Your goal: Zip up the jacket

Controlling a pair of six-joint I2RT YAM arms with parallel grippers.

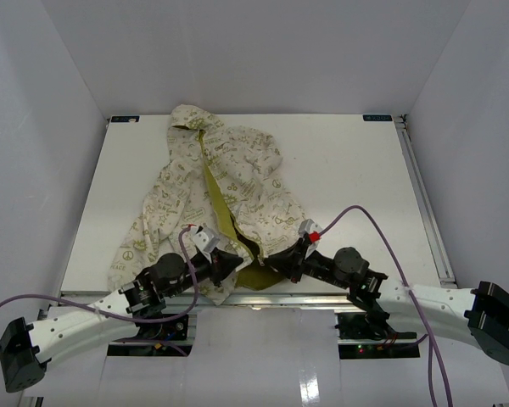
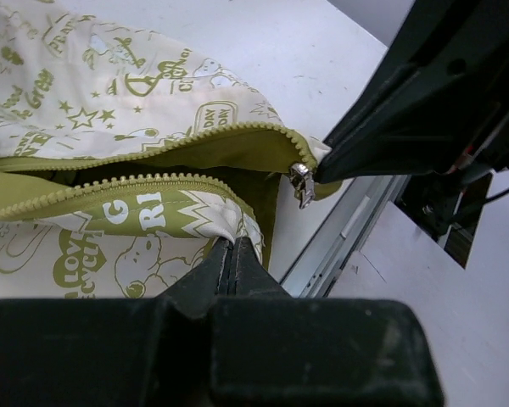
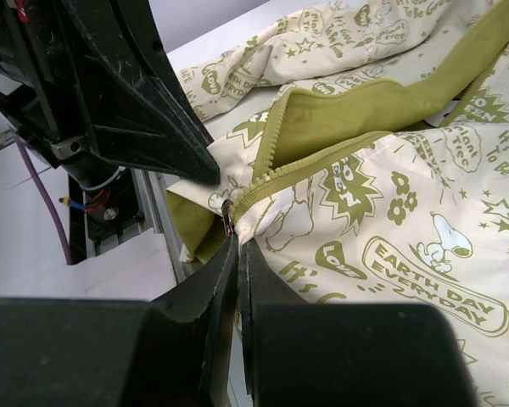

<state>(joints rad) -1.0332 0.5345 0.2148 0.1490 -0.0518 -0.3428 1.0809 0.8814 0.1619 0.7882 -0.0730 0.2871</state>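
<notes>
The right half of the worktop (image 1: 356,186), from the far right corner down to the near edge, lies bare, with room for an arm to sweep. The jacket (image 1: 225,195) fills the ground left of the middle, from the far edge to the near edge, leaving a thin strip along the left edge. At the near edge the left pincer (image 1: 231,264) and right pincer (image 1: 276,259), the left pinched on the jacket's edge by the zip, the right on the zip's pull tab, crowd tip to tip. A purple cable (image 1: 365,216) arches above the right arm. White walls (image 1: 42,110) close three sides.
</notes>
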